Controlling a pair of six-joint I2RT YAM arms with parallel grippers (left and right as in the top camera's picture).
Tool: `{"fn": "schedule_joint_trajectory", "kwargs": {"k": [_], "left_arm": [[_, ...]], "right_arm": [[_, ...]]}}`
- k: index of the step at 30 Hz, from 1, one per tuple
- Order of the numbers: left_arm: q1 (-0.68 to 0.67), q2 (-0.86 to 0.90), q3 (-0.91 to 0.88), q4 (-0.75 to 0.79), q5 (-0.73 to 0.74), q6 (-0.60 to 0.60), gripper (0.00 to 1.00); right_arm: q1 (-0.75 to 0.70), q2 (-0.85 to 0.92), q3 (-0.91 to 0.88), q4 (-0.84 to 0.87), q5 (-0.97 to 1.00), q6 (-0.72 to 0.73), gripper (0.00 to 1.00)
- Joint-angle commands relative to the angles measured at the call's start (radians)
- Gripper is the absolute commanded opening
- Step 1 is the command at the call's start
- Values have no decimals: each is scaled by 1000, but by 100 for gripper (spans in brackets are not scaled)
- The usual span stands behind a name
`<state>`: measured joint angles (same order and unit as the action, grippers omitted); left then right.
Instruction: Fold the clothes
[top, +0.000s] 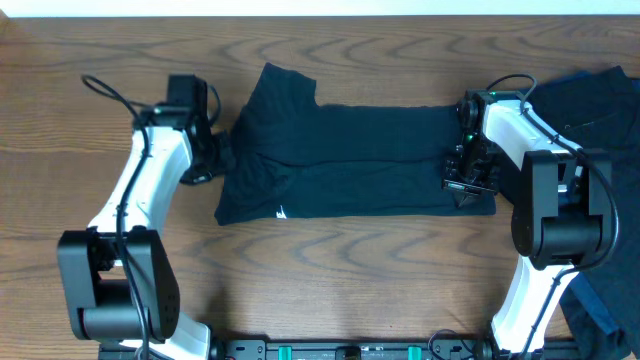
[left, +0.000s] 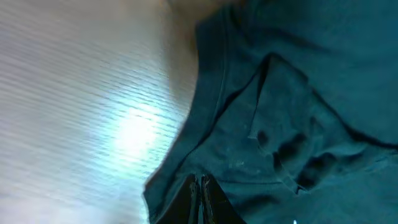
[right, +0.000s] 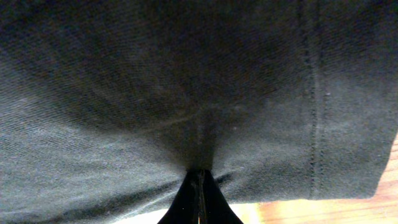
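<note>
A dark navy T-shirt (top: 350, 160) lies flat across the middle of the table, partly folded, with a small white label (top: 282, 212) near its front left. My left gripper (top: 222, 155) is at the shirt's left edge; in the left wrist view its fingers (left: 200, 186) are shut above the shirt. My right gripper (top: 468, 180) is at the shirt's right end; in the right wrist view its fingers (right: 200, 177) are shut on puckered cloth (right: 186, 81) beside a stitched hem.
More dark clothes lie at the table's right edge (top: 600, 95) and at the front right corner (top: 595, 305), behind and beside my right arm. Bare wooden table (top: 350, 280) shows in front of the shirt and to the left (left: 74, 93).
</note>
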<state>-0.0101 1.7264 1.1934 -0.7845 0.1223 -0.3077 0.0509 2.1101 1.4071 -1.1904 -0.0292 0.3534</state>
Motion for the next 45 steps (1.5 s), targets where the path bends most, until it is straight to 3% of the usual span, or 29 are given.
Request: {"fn": "schedule_joint_trajectory", "kwargs": {"k": [1, 13, 23, 33, 45], "left_arm": [[4, 13, -101, 71, 89, -17, 6], [4, 13, -259, 169, 98, -24, 6], [4, 13, -324, 156, 95, -23, 6], [4, 13, -355, 107, 95, -13, 6], [4, -12, -336, 58, 23, 2, 6]], "right_arm": [[0, 26, -16, 50, 38, 15, 1], [1, 25, 92, 7, -6, 16, 3], [0, 25, 357, -83, -5, -3, 18], [-18, 26, 362, -29, -5, -86, 28], [-24, 26, 362, 33, -1, -93, 32]]}}
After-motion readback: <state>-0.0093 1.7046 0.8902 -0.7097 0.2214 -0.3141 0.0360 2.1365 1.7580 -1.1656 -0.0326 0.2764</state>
